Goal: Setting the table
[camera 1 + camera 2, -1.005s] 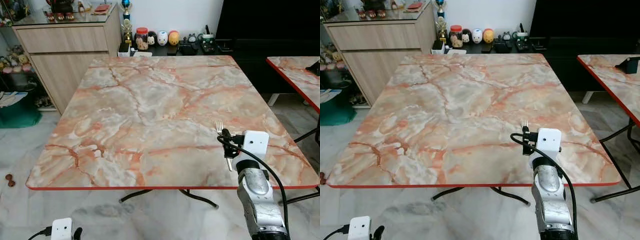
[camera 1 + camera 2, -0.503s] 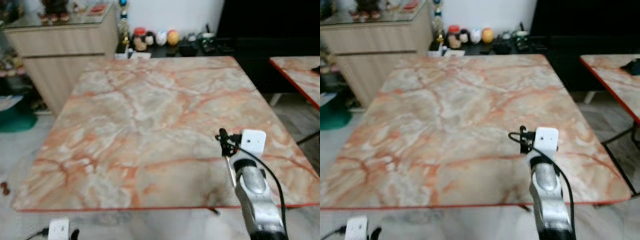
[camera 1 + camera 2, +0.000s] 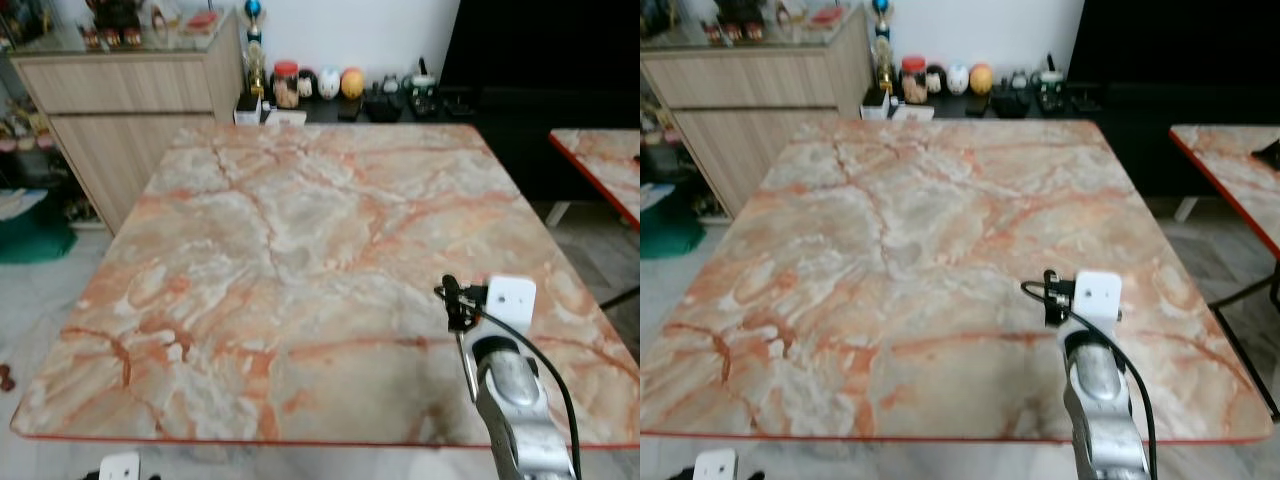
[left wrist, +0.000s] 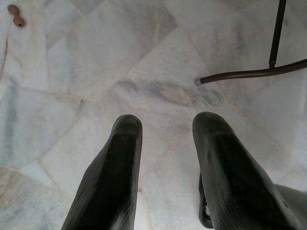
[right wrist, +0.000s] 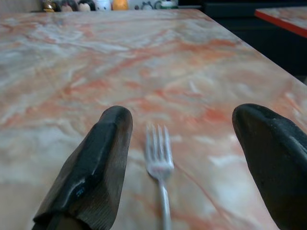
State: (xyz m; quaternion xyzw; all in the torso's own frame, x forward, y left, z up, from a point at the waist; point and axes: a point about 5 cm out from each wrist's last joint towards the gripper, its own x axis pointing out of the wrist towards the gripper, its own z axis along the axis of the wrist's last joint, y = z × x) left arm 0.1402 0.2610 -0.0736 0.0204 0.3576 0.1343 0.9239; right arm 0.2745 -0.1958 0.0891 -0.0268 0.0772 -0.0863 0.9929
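A silver fork (image 5: 160, 163) lies flat on the marble-patterned table (image 3: 280, 230), tines pointing toward the far edge. My right gripper (image 5: 184, 115) is open, low over the table's near right part, with one finger on each side of the fork and neither touching it. In the left eye view a bit of the fork's handle (image 3: 466, 362) shows beside the right arm's white wrist camera (image 3: 508, 298). My left gripper (image 4: 165, 143) hangs open over the marble floor, with nothing in it.
A wooden cabinet (image 3: 130, 90) stands at the back left. Jars and figurines (image 3: 320, 85) line a low dark shelf behind the table. A second table (image 3: 600, 160) is at the right. Table legs (image 4: 254, 72) cross the floor near my left gripper.
The camera has moved closer, so the whole picture has shifted. The right arm stays over the table's near right part. The fork's tines, visible ahead of the wrist earlier, are now hidden behind it.
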